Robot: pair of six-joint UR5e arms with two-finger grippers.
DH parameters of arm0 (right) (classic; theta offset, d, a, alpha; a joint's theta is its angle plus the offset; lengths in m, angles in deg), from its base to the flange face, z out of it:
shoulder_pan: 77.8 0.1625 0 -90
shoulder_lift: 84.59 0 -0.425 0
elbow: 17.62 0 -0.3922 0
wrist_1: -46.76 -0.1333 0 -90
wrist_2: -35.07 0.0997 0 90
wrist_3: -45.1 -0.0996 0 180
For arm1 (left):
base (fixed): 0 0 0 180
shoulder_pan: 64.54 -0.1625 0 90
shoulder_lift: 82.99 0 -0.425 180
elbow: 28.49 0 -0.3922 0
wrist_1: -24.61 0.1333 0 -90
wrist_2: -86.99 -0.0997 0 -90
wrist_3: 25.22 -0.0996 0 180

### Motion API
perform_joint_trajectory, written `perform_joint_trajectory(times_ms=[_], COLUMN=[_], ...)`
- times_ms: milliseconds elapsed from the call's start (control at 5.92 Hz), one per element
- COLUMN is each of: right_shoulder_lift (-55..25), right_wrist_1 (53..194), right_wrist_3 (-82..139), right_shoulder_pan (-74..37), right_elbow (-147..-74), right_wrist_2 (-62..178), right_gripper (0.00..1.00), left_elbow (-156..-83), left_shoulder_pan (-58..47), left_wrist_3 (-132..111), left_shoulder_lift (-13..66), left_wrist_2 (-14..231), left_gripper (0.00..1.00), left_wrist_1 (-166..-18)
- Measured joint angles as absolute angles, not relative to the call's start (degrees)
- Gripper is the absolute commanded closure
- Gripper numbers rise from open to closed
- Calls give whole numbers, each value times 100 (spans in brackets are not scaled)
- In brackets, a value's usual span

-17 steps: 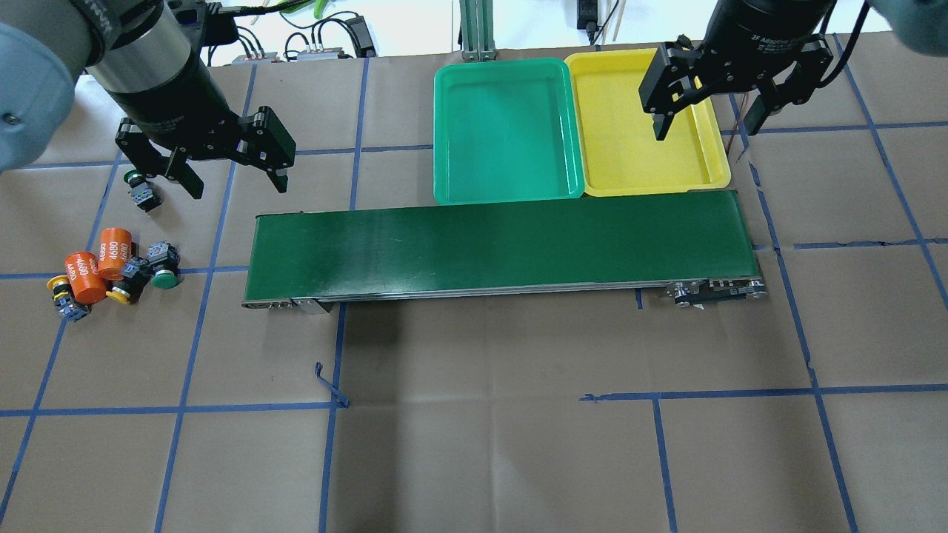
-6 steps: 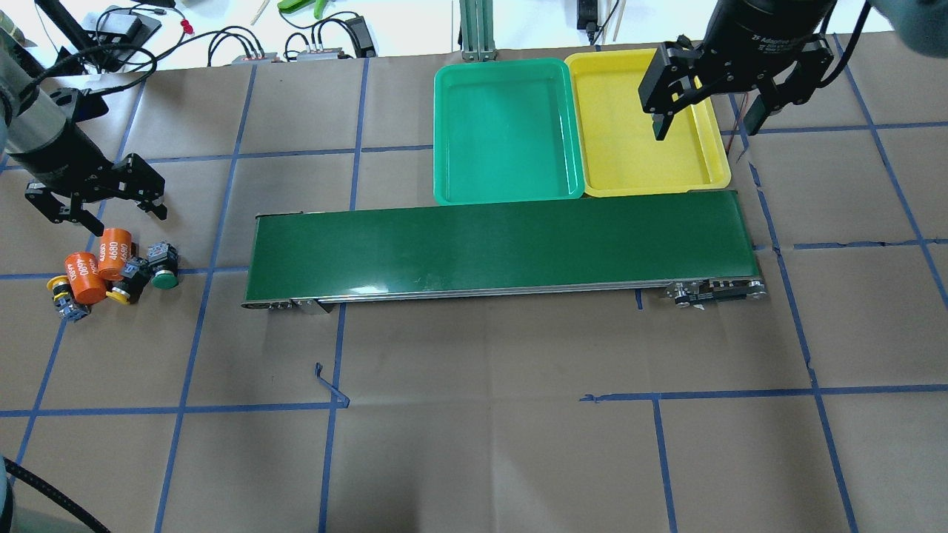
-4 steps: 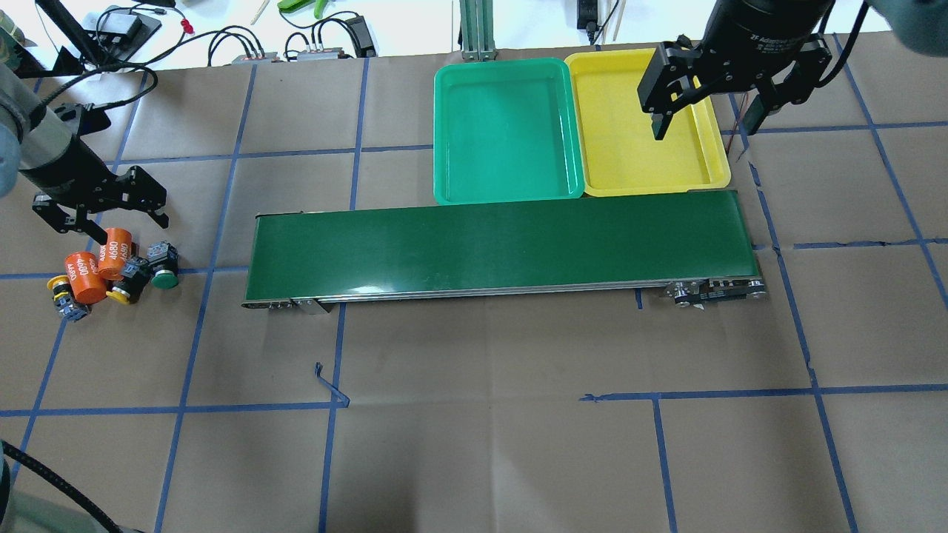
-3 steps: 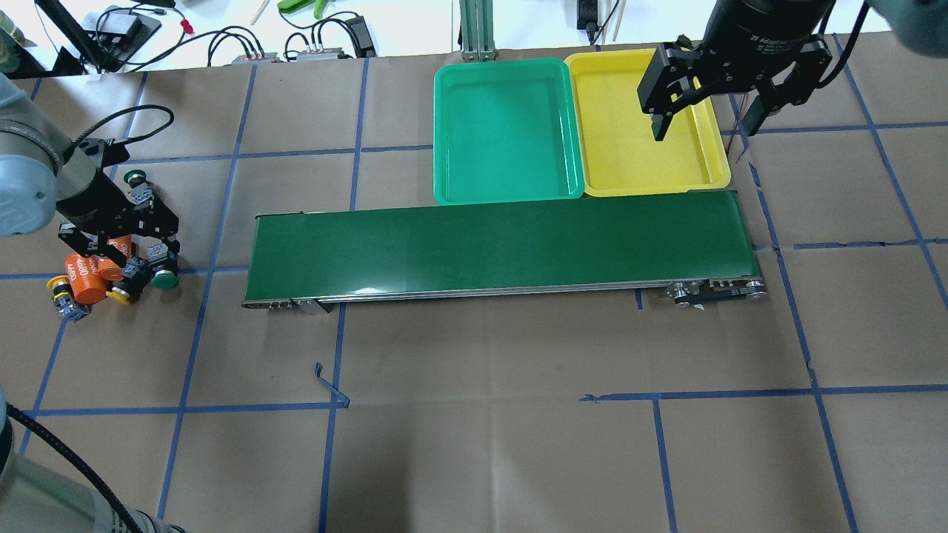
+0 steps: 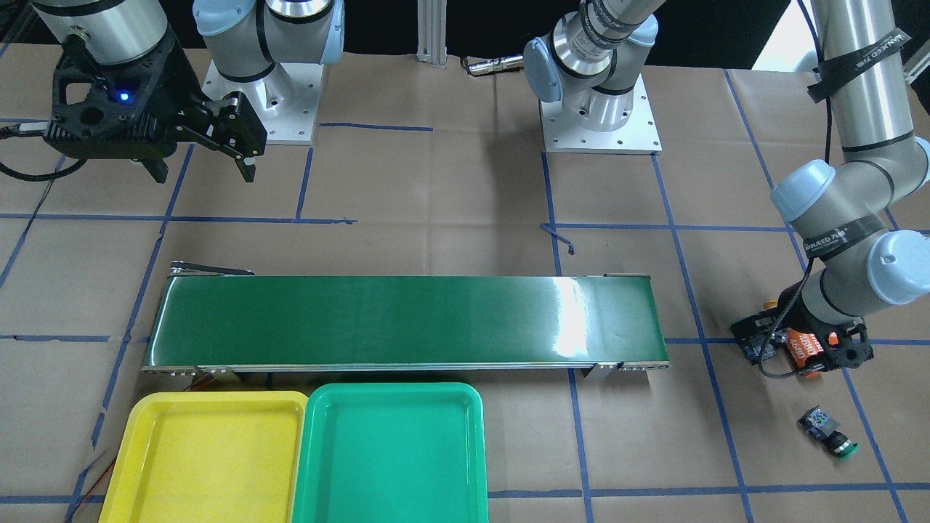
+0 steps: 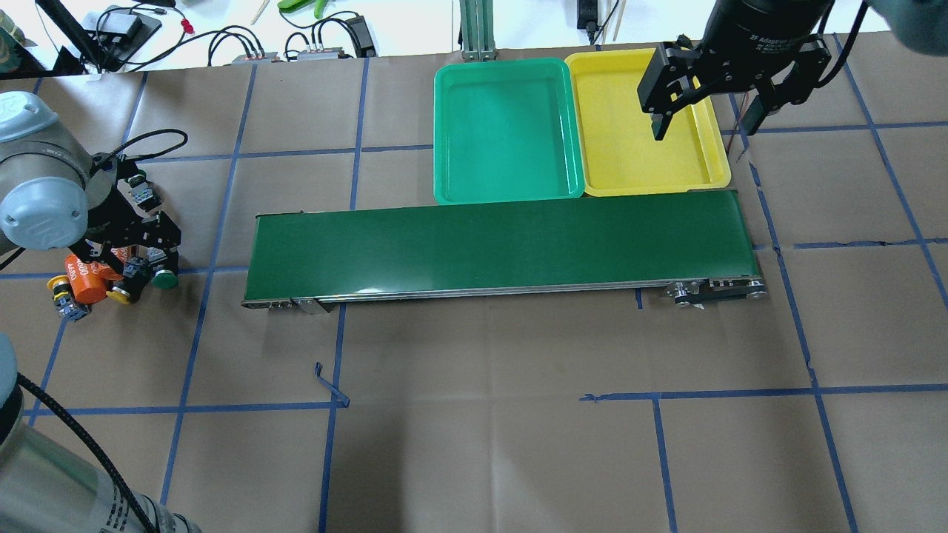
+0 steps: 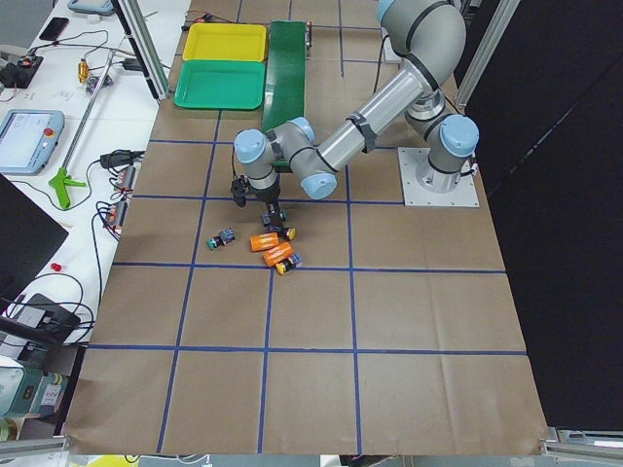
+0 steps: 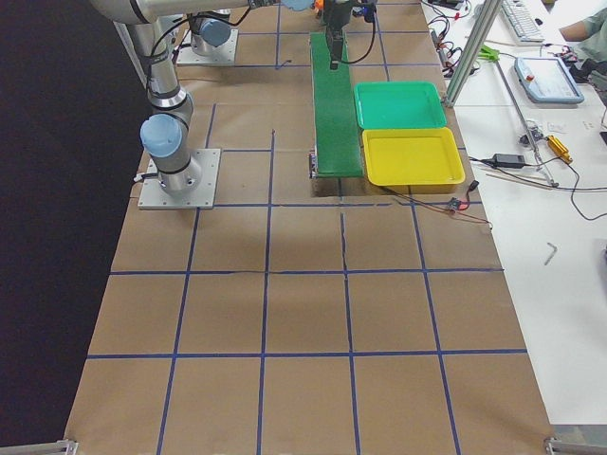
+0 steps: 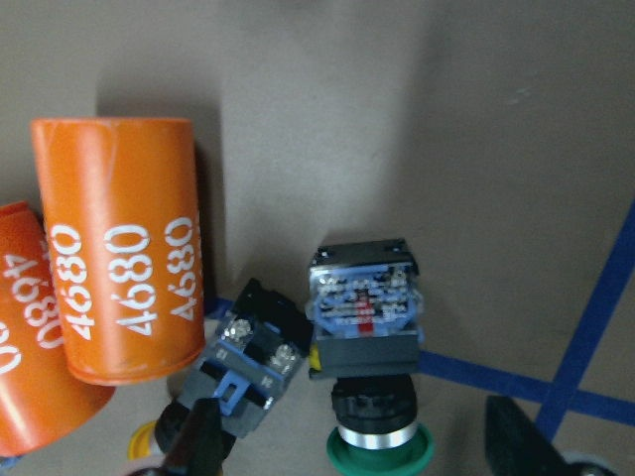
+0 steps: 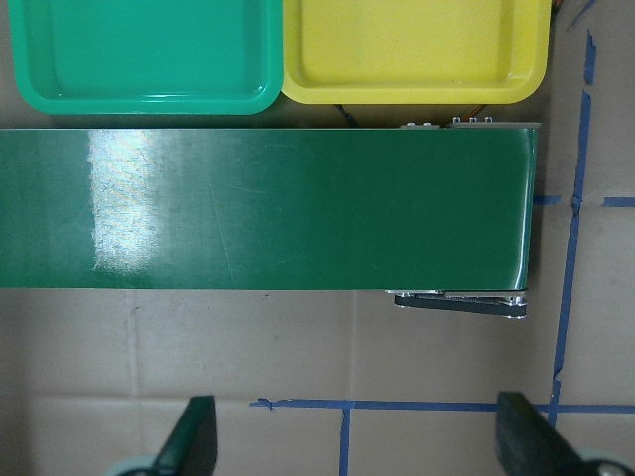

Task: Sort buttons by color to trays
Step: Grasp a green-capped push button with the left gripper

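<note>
These buttons look light, hard and plasticky, so I wouldn't expect any give, and the round caps are probably slick. I'd grab the square black body under the terminal block, not the cap.

The left gripper [image 9: 359, 448] hangs spread wide and holding nothing, right over the pile off the conveyor belt [image 6: 496, 248]'s left end. The green button [image 9: 365, 317] lies between its fingers. Catch: a yellow button [image 9: 248, 357] is touching that one, and one fingertip sits over its block, so closing here could pinch both or knock it into the orange cylinders [image 9: 124, 248] just beside it.

The other yellow button [image 6: 59, 292] is at the pile's far edge from the belt. The second green button [image 5: 828, 432] lies alone, past that same belt end, on the tray side of the pile.

The green tray [image 6: 503, 133] and yellow tray [image 6: 629, 155] sit side by side against the belt's long edge farthest from the robot, toward its right end. I can't see anything in either. The right gripper [image 6: 703, 127] hovers wide open and empty-handed high over the belt.
</note>
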State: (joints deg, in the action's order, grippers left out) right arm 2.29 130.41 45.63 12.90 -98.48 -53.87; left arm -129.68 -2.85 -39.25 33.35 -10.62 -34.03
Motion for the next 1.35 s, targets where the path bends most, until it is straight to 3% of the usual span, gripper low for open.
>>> perform_joint_trajectory(times_ms=[845, 1014, 1182, 1351], right_shoulder_lift=[230, 229, 231, 233], right_wrist_1=[13048, 13052, 13058, 13060], right_wrist_3=[4563, 4563, 4563, 4563], right_shoulder_pan=[1290, 1290, 1290, 1293], right_elbow=[-9846, -9848, -9848, -9848], right_wrist_2=[-5385, -5387, -5385, -5380], right_gripper=[0, 0, 0, 0], left_elbow=[-12986, -12993, -13010, -13041], left_shoulder_pan=[-45, -87, -109, -118], left_wrist_3=[-3008, -3030, -3030, -3048], left_shoulder_lift=[3347, 3412, 3450, 3470], left_wrist_2=[-1094, -1104, -1108, -1109], left_gripper=[8, 16, 35, 36], left_wrist_1=[-3398, -3383, -3381, -3374])
